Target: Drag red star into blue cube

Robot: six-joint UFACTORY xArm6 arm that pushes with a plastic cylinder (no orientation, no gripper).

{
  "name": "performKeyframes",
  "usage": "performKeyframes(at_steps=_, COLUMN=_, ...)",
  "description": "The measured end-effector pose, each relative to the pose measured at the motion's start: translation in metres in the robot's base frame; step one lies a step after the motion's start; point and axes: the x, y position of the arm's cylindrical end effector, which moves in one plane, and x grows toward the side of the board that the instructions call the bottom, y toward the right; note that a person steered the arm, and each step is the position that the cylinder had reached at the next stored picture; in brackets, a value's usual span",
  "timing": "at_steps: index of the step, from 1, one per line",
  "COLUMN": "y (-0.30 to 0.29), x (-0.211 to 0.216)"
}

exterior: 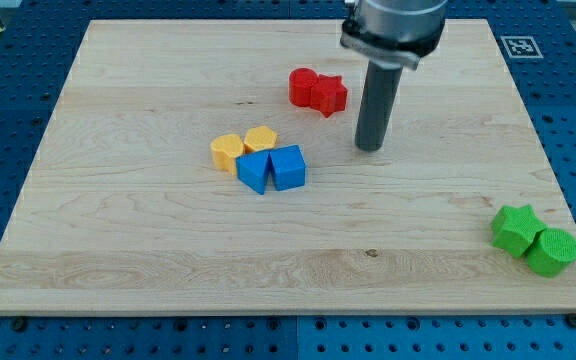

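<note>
Where the rod comes down from the view's top, my tip rests on the wooden board, touching no block. No fingers here to stand apart or together: only a straight dark rod, holding nothing.

Red star: above and to the view's left of my tip, near it but apart. A second red block touches the star on its left; shape unclear.

Blue cube: to the view's left of my tip and slightly lower, apart from it. Another blue block sits pressed against the cube's left side. Directly above these, two yellow blocks, one at the left and one at the right, side by side, touching the blue pair.

Star and cube are well apart, bare board between them.

Lower right corner of the board: green star and green cylinder, touching each other, well away from everything else.

Blue perforated table surrounds the board.
</note>
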Motion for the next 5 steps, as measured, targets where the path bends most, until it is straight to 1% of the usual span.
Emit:
performKeyframes(at_steps=2, y=0.001, x=-0.095)
performKeyframes(at_steps=3, y=-0.006, x=-0.107)
performKeyframes(at_steps=5, y=-0.028, x=-0.095)
